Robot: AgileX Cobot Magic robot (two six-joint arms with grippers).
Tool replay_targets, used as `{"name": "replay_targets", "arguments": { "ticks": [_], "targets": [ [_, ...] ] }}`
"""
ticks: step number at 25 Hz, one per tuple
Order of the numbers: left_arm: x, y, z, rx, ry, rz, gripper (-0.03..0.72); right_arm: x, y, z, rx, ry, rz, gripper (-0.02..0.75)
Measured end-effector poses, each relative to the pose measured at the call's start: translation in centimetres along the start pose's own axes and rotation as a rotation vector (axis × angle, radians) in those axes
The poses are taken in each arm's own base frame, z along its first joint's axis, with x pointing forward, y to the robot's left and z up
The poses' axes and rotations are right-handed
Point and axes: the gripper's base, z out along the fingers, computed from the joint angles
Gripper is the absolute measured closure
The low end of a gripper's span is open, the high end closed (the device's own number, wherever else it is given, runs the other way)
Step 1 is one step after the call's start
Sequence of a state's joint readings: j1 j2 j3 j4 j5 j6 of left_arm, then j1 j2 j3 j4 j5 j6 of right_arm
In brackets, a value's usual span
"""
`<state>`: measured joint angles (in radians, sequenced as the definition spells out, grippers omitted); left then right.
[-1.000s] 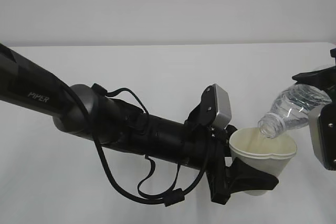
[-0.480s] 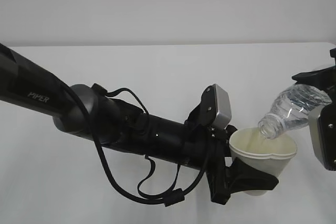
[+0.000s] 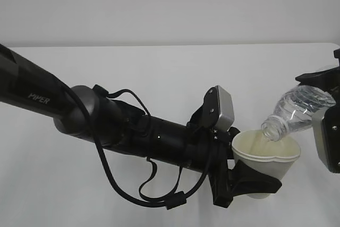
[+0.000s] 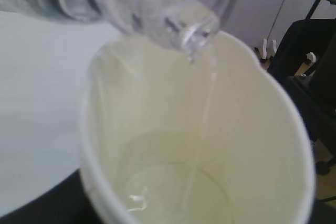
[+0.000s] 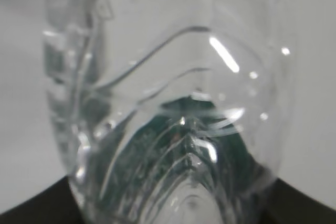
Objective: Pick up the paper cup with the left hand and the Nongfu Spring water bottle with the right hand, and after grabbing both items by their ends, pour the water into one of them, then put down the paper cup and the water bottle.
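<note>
While the bottle (image 3: 300, 110) tips mouth-down over the cup (image 3: 266, 159), a thin stream of water (image 4: 202, 119) runs from its neck into the cream interior, where a shallow pool lies at the bottom. Left hand (image 3: 241, 182): black fingers clamped on the cup's lower wall, cup upright and lifted clear of the table (image 3: 159, 73), toward the table's near right corner. Cup rim pinched slightly out of round. Right hand (image 3: 325, 131): seen only in part at the right edge of the exterior view, closed on the bottle's base end; the right wrist view is filled by the clear ribbed body with a dark green patch behind it, black finger edges showing at the lower corners. Bottle mouth sits just above the cup's far rim, apart from it as far as can be told. The long left arm (image 3: 79, 112) with its loose cables (image 3: 154, 184) crosses the near left of the table at a slant; the grey camera block (image 3: 223, 107) stands just beside the cup's left rim. Far half of the table is bare white up to the back edge, with plain wall (image 3: 170, 3) behind. In the left wrist view, dark stands (image 4: 310, 61) show past the table's edge.
</note>
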<state>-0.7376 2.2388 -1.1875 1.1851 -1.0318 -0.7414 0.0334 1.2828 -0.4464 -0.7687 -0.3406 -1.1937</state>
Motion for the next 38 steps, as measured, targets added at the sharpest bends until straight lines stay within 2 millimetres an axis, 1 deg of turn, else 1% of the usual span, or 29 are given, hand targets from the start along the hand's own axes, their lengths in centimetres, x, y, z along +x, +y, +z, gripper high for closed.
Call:
{"name": "replay_targets", "arguments": {
  "ticks": [38],
  "targets": [
    [0.02, -0.03, 0.0, 0.003, 0.003, 0.002, 0.274, 0.0, -0.03, 0.0, 0.004, 0.0, -0.024, 0.335]
  ]
}}
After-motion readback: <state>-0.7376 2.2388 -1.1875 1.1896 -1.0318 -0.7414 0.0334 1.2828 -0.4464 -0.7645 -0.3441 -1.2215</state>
